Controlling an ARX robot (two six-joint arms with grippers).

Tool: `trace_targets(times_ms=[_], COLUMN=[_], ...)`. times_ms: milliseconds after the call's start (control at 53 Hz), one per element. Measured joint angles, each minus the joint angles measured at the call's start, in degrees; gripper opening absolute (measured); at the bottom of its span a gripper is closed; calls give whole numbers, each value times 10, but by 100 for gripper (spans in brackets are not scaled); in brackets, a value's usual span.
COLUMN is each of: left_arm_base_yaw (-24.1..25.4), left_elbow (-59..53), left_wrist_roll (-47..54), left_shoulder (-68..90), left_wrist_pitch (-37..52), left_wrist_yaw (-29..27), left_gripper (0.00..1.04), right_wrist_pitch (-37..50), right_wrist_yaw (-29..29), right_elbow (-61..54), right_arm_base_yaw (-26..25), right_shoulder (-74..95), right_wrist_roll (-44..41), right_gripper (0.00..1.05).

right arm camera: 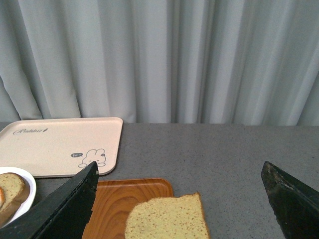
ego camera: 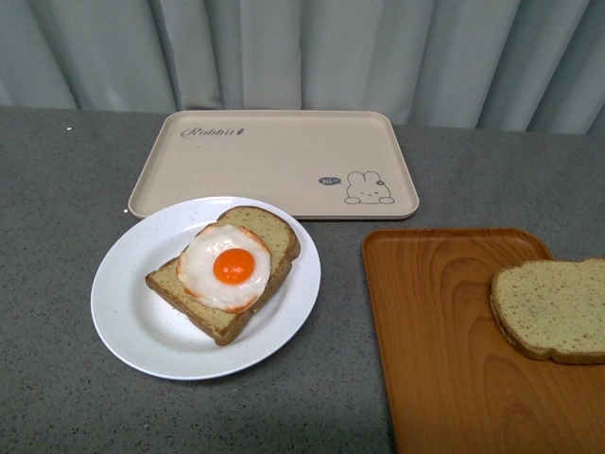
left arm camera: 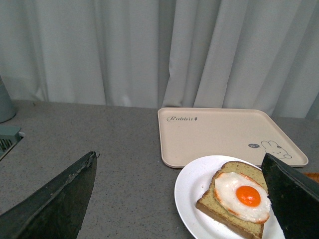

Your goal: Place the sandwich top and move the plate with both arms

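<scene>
The plain sandwich top (ego camera: 553, 310) lies flat on the orange wood-grain tray (ego camera: 444, 331) at the right; it also shows in the right wrist view (right arm camera: 167, 219). The white plate (ego camera: 132, 322) sits left of centre and holds a bread slice with a fried egg (ego camera: 225, 267); both show in the left wrist view, the plate (left arm camera: 192, 194) and the egg slice (left arm camera: 241, 196). My left gripper (left arm camera: 182, 199) is open, above and short of the plate. My right gripper (right arm camera: 179, 199) is open above the sandwich top. Neither arm shows in the front view.
A beige rabbit-print tray (ego camera: 274, 161) lies behind the plate against a grey curtain. The tabletop (ego camera: 57, 189) is grey and speckled. In the left wrist view a pale object (left arm camera: 6, 124) stands at the far edge of the table.
</scene>
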Motion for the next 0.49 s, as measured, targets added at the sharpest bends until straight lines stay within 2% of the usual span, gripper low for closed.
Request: trace_targets(times_ms=[491], left_arm_base_yaw=[0], left_elbow=[0], left_wrist_roll=[0], left_shoulder=[0], left_wrist_pitch=[0], left_wrist_yaw=[0], left_gripper=[98], right_wrist_pitch=[0], right_wrist_yaw=[0], right_elbow=[0], right_arm_base_yaw=[0], right_shoulder=[0], right_wrist_roll=[0], right_gripper=[96])
